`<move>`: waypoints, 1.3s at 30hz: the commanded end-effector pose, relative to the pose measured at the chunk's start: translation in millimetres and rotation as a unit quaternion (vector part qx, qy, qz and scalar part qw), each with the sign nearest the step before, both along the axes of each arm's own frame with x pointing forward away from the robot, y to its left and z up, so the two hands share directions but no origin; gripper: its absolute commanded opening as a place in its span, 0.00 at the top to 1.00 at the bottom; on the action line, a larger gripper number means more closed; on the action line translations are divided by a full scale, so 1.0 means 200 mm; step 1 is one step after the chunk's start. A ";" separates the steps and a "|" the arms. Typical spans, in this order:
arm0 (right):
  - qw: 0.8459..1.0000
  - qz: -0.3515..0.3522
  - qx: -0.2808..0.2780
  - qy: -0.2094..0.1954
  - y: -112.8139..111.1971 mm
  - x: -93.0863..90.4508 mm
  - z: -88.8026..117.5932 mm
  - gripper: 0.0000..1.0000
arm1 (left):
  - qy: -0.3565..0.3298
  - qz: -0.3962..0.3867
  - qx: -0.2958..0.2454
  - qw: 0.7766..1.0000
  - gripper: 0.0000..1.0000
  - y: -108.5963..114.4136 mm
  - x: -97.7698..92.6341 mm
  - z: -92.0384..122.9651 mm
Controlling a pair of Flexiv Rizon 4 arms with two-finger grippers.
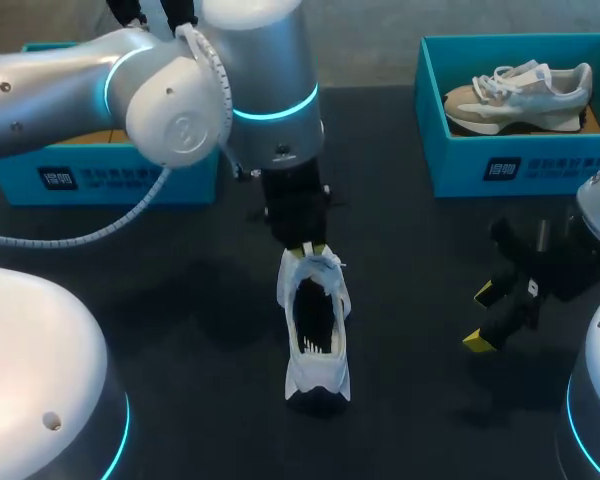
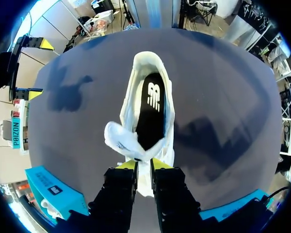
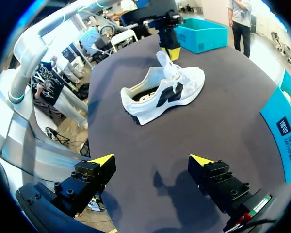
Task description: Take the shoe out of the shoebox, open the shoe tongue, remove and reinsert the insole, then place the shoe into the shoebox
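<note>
A white shoe [image 1: 317,325] stands upright on the dark table, heel toward the front edge; its black insole [image 2: 153,111] lies inside. My left gripper [image 1: 307,248] is over the shoe's toe end, shut on the white tongue [image 2: 123,141], which is lifted and folded back out of the opening. From the right wrist view the same left gripper [image 3: 170,52] pinches the tongue [image 3: 166,60] above the shoe [image 3: 165,92]. My right gripper [image 1: 485,318] hangs open to the shoe's right, nothing between its fingers [image 3: 104,160].
A teal shoebox [image 1: 520,165] at the back right holds a beige and white shoe [image 1: 520,95]. A second teal shoebox [image 1: 110,180] stands at the back left, mostly hidden by my left arm. Bare table lies between the shoe and my right gripper.
</note>
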State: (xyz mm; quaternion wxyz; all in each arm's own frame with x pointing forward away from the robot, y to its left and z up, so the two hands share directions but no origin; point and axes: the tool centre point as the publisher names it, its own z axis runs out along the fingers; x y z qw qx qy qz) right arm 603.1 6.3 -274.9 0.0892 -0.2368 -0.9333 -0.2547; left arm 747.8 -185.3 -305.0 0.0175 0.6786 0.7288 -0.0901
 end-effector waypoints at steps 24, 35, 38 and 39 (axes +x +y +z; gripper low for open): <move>1.000 -0.001 0.000 -0.001 0.00 -0.01 0.00 0.00 | -0.007 -0.005 -0.026 1.000 0.82 0.01 -0.13 0.02; 1.000 -0.001 0.000 -0.001 0.00 -0.01 0.00 0.00 | 0.005 -0.013 -0.022 1.000 0.84 -0.10 -0.05 -0.05; 1.000 -0.001 0.000 -0.001 0.00 -0.01 0.00 0.00 | 0.009 -0.029 -0.015 0.999 0.85 -0.11 -0.09 -0.07; 1.000 -0.001 0.000 -0.001 0.00 -0.01 0.00 0.00 | 0.012 -0.036 -0.015 0.999 0.85 -0.11 -0.11 -0.07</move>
